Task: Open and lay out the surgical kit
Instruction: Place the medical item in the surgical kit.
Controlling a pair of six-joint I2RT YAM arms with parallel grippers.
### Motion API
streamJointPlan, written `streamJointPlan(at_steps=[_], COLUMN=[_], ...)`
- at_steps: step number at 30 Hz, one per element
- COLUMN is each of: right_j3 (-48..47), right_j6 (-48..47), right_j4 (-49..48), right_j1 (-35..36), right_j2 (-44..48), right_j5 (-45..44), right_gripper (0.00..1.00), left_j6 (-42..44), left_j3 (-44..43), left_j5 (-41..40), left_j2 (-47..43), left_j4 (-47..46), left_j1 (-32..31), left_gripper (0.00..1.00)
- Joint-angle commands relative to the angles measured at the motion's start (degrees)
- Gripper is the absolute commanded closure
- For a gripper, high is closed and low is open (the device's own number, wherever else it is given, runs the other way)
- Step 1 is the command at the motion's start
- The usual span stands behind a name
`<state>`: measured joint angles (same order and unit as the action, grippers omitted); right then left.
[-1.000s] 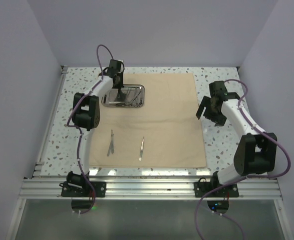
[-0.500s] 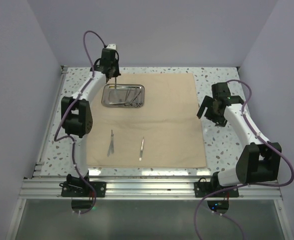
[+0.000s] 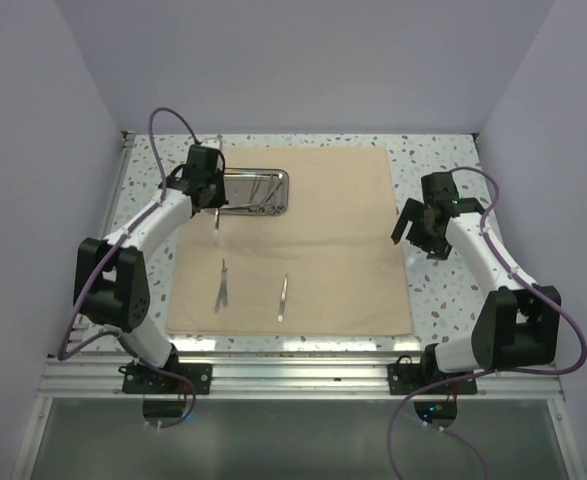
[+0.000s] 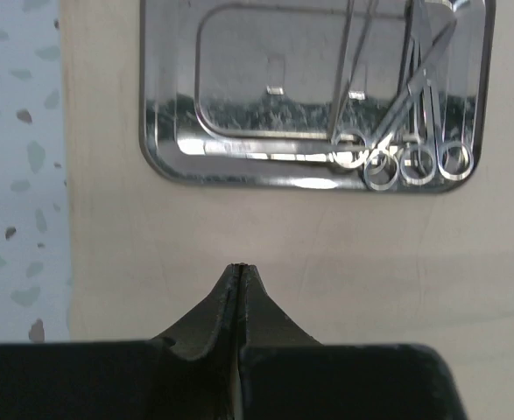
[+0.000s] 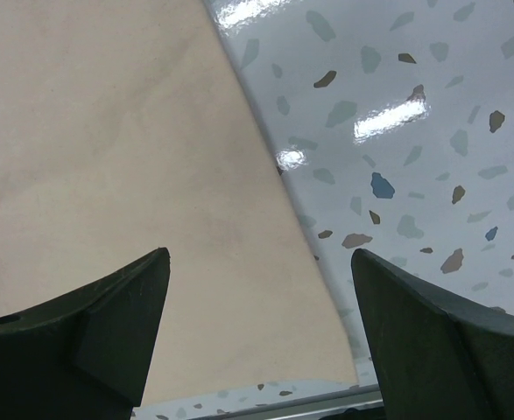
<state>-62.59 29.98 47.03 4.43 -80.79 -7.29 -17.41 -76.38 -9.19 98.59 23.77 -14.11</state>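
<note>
The tan cloth wrap [image 3: 323,240] lies spread flat on the table. The shiny steel tray [image 3: 285,196] sits on its far left corner and shows in the left wrist view [image 4: 257,87], with several ring-handled instruments [image 4: 405,162] in it. Two thin silver instruments [image 3: 220,285] [image 3: 283,297] lie side by side on the cloth near the front. My left gripper [image 3: 213,208] [image 4: 240,271] is shut, just in front of the tray, with a thin silver instrument [image 3: 216,230] hanging from it. My right gripper [image 3: 418,235] [image 5: 257,324] is open and empty above the cloth's right edge [image 5: 108,131].
Speckled white tabletop [image 3: 443,290] [image 5: 397,131] surrounds the cloth. White walls enclose the left, back and right. An aluminium rail [image 3: 303,375] runs along the near edge, where the arm bases are bolted.
My left gripper rose from the tray with a thin instrument and moved toward the front, over the cloth. The right gripper has barely shifted.
</note>
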Motion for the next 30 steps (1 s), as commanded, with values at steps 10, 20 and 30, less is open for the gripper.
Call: streamJointPlan(at_steps=[10, 20, 30], right_j3=[2.9, 3.2, 4.0], right_j6=[-0.3, -0.9, -1.1], right_j4=[-2.1, -2.0, -2.5], right_j1=[0.1, 0.7, 0.6], right_j2=[2.7, 3.6, 4.6], right_j5=[2.2, 1.3, 0.3], right_gripper=[0.12, 0.12, 0.11], left_j6=[-7.7, -10.0, 0.0], left_j3=[24.2, 24.3, 7.0], left_j5=[2.8, 1.8, -1.0], left_j2=[-16.0, -12.9, -2.0], left_j4=[-0.9, -0.1, 0.1], left_j1=[-6.8, -8.7, -8.7], left_gripper=[1.0, 0.65, 0.59])
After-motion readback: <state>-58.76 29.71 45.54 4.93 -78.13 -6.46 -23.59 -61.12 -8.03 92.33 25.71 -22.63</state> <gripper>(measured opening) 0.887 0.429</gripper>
